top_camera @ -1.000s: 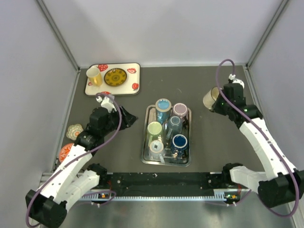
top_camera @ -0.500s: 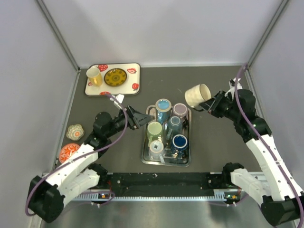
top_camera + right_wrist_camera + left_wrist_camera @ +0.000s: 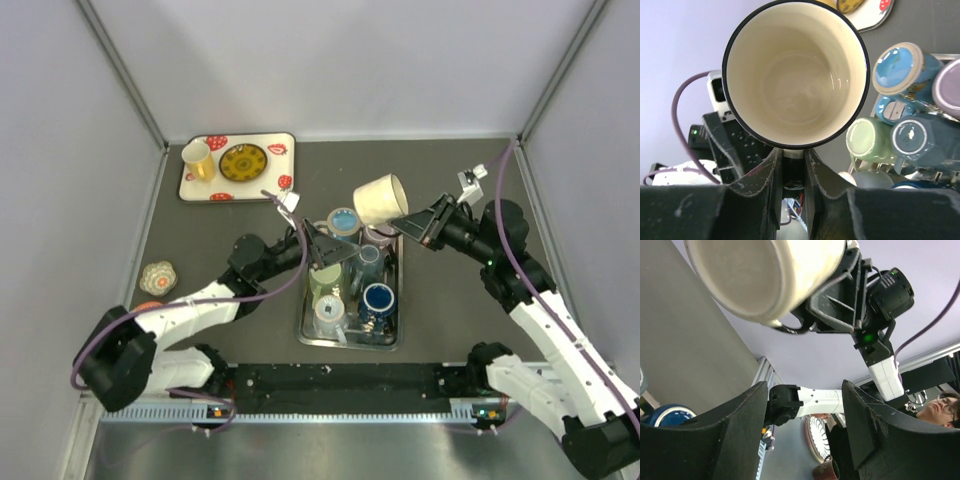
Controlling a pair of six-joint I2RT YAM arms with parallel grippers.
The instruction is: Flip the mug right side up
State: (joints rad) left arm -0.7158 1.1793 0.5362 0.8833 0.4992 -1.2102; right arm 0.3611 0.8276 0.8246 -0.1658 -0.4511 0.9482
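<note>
While we held the mug in the air above the far end of the tray, it lay roughly on its side. Its mouth faced back toward our right gripper and its base faced our left. We judged the turn about half made, since neither the rim nor the base faced down.

Our right gripper pinched the thin handle between closely drawn fingers. That kept the smooth, round body free and let the wrist roll it.

Our left gripper sat just below and beside the mug with its fingers spread wide, touching nothing. It seemed placed to take the body or steady it.

The mug was glazed cream ceramic, a plain cylinder with a dark rim and a glossy, empty inside. Such a surface would slip easily.

The tray was shiny metal, crowded with cups standing upside down in blue, green and purple. That left little room under the mug for setting it down.
</note>
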